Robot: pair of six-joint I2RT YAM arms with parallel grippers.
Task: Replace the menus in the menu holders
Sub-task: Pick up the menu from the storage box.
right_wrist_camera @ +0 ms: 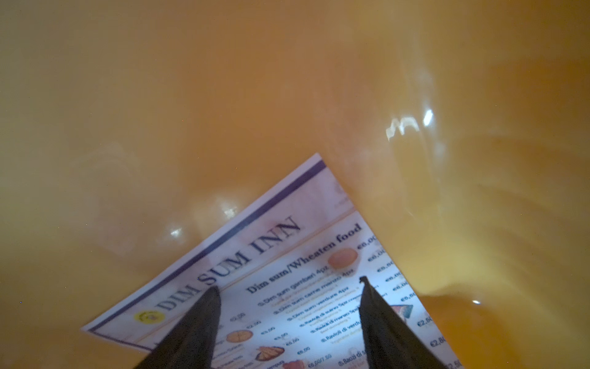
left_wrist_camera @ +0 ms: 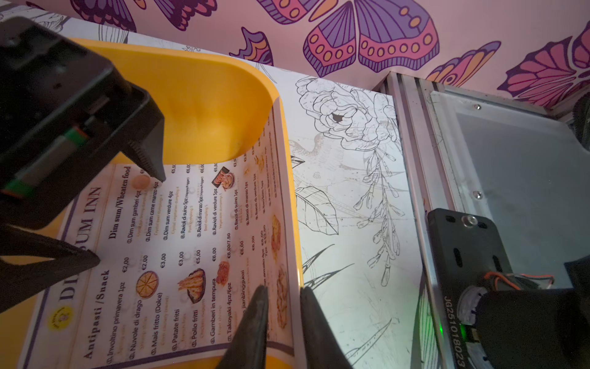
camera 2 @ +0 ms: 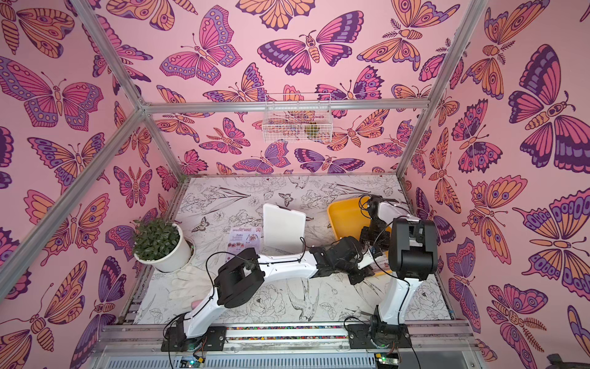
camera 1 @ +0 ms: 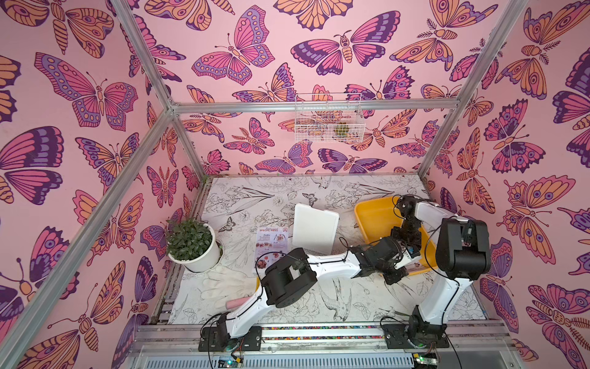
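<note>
Left wrist view: taking the DIM SUM INN menu (left_wrist_camera: 178, 242) from the tray (left_wrist_camera: 207, 105), left tool (left_wrist_camera: 282, 297) astride its edge, grip unclear, right tool (left_wrist_camera: 127, 219) spread; next, a firm pinch.

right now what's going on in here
Both arms reach over the yellow plastic tray, where the white "DIM SUM INN" paper menu lies inside, one edge up against the side wall. The left claw straddles the sheet's edge, jaws narrowly apart; the right claw is open with its tips down at the heading. The pale pink "SPECIAL MENU" sheet lies flat beside the upright white acrylic holder.
</note>
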